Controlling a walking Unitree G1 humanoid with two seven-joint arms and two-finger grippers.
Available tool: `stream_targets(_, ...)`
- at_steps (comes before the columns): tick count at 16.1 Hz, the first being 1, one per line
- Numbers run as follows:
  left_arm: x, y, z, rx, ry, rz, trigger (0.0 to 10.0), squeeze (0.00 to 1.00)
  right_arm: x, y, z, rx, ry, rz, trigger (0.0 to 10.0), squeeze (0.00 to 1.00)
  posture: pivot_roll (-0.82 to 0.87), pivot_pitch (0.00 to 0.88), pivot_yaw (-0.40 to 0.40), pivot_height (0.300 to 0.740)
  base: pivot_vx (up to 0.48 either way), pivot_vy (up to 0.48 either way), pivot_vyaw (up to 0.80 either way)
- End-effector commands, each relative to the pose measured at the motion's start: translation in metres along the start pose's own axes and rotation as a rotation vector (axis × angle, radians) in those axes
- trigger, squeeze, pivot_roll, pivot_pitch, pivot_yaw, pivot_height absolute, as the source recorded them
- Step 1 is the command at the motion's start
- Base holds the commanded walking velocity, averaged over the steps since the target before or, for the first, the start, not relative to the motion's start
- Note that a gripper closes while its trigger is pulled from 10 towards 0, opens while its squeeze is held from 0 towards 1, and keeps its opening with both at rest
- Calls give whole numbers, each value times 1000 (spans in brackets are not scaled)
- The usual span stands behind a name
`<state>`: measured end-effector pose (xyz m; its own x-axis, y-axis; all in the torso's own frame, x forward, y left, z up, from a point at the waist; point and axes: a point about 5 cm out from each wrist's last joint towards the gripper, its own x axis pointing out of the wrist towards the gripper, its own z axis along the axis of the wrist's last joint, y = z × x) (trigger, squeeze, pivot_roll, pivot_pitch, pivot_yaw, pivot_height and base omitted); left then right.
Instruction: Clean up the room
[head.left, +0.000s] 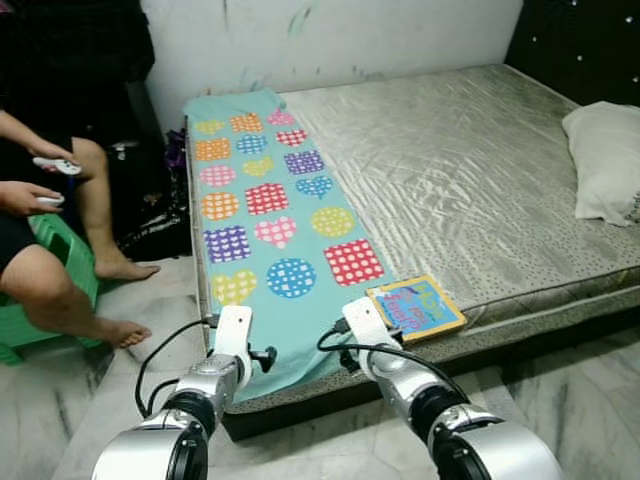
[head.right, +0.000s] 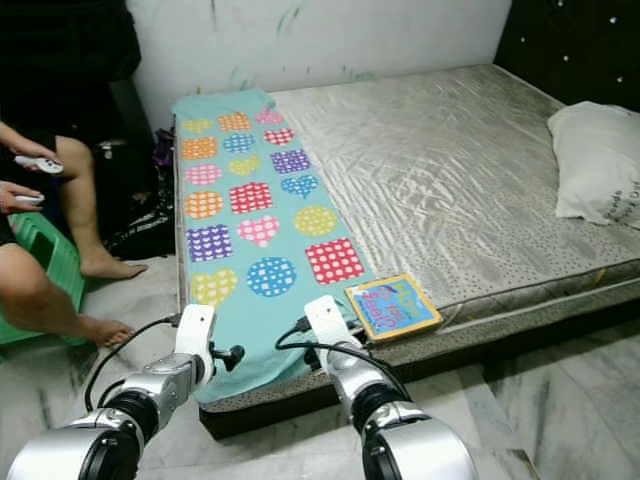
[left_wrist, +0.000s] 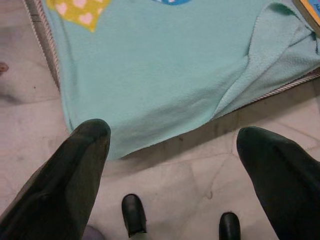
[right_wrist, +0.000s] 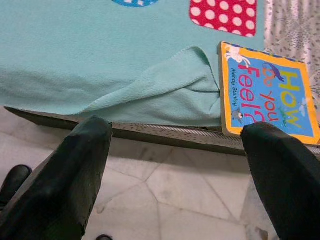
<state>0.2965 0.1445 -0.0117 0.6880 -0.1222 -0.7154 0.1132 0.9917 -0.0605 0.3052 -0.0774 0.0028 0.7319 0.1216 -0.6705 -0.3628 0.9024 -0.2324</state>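
Bed (head.left: 470, 170): large mattress with a shiny grey-beige quilted cover, set into the room's corner against a white wall; dark base below, pale marble-look floor (head.left: 560, 410) around it.

Blanket (head.left: 265, 215): long turquoise fleece with coloured hearts, circles and squares, spread lengthwise along the bed's left side. Its near end hangs over the mattress edge; its near right corner is bunched and folded, touching the book.

Person (head.left: 45, 230): seated at far left on a green stool (head.left: 60, 250), bare feet on the floor, a white controller (head.left: 55, 166) in each hand.

Pillow (head.left: 605, 160): white, on the bed's far right edge.

Left arm: silver, reaching toward the bed's near edge. Left pincer (left_wrist: 172, 165): spread wide, holding nothing, fingers (left_wrist: 75, 170) over the floor just before the blanket's hanging hem.

Right arm: silver, alongside the left. Right pincer (right_wrist: 175, 165): spread wide, holding nothing, over the floor just before the mattress edge, facing the bunched blanket corner and the book.

Book (head.left: 415, 308): square, blue cover with orange border, title reading "How Do You Feel?". Lies flat at the bed's near edge, just right of the blanket, well apart from the pillow.
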Motion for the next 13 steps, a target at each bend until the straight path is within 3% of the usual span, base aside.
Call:
stream_targets(1, 0, 2, 5, -1, -16, 2, 10000, 0, 0, 0, 6, 7, -14, 1, 10000, 0, -119, 0, -7, 740, 0, 0, 0)
stream_targets(3, 0, 2, 5, 1, -16, 2, 10000, 0, 0, 0, 6, 9, -15, 1, 10000, 0, -119, 0, -6, 740, 0, 0, 0)
stream_targets(13, 0, 1, 6, 4, -20, -3, 10000, 0, 0, -1, 8, 10, -18, -2, 10000, 0, -121, 0, -6, 740, 267, 0, 0)
